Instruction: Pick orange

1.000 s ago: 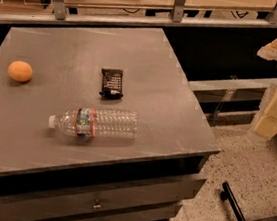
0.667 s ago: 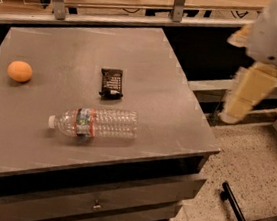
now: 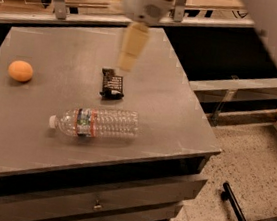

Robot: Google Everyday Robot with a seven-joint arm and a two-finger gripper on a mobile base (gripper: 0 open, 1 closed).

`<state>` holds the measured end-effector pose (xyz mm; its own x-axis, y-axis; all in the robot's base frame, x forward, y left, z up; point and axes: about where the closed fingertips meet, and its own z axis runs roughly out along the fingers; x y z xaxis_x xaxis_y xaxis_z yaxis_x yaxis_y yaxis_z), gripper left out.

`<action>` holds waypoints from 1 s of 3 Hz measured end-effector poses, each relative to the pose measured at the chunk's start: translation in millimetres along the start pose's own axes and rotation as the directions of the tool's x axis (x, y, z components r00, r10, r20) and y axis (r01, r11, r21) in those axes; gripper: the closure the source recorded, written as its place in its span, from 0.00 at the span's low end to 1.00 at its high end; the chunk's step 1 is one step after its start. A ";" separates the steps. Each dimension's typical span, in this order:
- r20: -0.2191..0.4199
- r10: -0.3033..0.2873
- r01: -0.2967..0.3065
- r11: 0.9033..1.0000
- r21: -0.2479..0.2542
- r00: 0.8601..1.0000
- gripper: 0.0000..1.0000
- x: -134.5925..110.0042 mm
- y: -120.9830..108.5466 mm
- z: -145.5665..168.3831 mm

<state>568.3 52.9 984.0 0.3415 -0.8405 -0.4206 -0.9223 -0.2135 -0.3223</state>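
The orange (image 3: 21,71) sits near the left edge of the grey table (image 3: 178,112), well apart from the gripper (image 3: 126,60). The gripper hangs, blurred, over a small dark packet (image 3: 112,83), and I cannot tell whether it is open or closed. A clear plastic bottle (image 3: 94,122) lies on its side nearer the front.

We see the orange (image 3: 21,71), small, round and plain orange with a smooth matte skin, resting whole on the counter (image 3: 177,122) close to its left edge, nearer the back-left corner than the front one. The gripper (image 3: 125,63) hangs over the counter's middle, toward the back edge, well apart from it.
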 end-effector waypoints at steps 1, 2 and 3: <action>0.055 -0.082 0.083 0.996 -0.023 0.995 0.00 -50.4 -16.3 27.0; 0.055 -0.082 0.083 0.996 -0.023 0.995 0.00 -50.5 -16.3 27.1; 0.102 -0.082 0.083 0.997 -0.006 0.991 0.00 -53.0 -21.6 32.1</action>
<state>576.0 118.0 986.0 0.4323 -0.7652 -0.4771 -0.8920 -0.2853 -0.3507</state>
